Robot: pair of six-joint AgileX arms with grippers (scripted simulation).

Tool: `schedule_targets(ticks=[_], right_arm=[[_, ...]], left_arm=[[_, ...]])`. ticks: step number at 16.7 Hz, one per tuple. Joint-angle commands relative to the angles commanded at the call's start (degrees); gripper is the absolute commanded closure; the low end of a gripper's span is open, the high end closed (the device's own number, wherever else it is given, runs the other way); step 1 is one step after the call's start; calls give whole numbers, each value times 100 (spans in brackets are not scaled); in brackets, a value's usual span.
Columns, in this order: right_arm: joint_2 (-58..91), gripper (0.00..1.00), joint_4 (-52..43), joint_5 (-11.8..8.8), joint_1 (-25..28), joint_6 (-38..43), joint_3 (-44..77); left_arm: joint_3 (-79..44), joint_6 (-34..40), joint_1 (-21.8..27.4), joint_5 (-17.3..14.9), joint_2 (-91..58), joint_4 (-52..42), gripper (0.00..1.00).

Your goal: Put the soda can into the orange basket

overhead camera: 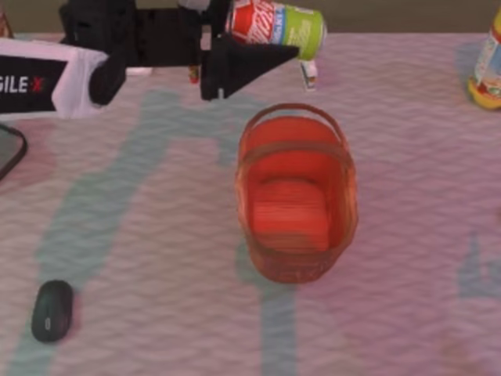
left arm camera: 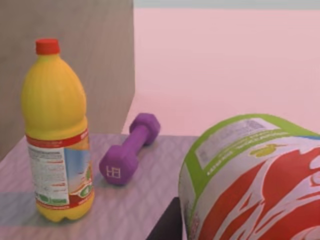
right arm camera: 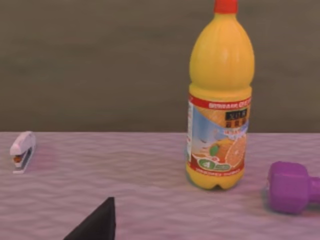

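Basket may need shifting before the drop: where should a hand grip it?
Grip the handle at the top of its arch, coming straight down from above. The hoop stands upright across the basket, clear of the walls and probably thin enough to pinch; the body looks too wide to span.

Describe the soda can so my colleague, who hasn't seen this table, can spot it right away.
Start at the orange basket in the middle of the table, then look toward the far edge beyond its handle. There the left gripper holds the soda can on its side in its jaws. It is small, red and white with a lime-green band, unlike the taller yellow bottle at the top view's far right.
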State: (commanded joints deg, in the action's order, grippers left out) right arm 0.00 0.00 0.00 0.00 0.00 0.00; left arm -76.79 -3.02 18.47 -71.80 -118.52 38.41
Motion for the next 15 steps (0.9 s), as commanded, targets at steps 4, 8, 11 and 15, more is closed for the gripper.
schedule_targets(ticks=[4, 8, 11, 15], right_arm=[[0, 0, 0, 0, 0, 0, 0], [0, 0, 0, 0, 0, 0, 0], [0, 0, 0, 0, 0, 0, 0], [0, 0, 0, 0, 0, 0, 0]], left_arm=[[68, 44, 9, -96, 38, 116, 100], [72, 32, -22, -99, -69, 201, 100], [215, 38, -60, -109, -474, 768, 100], [485, 58, -123, -109, -1126, 1764, 100]])
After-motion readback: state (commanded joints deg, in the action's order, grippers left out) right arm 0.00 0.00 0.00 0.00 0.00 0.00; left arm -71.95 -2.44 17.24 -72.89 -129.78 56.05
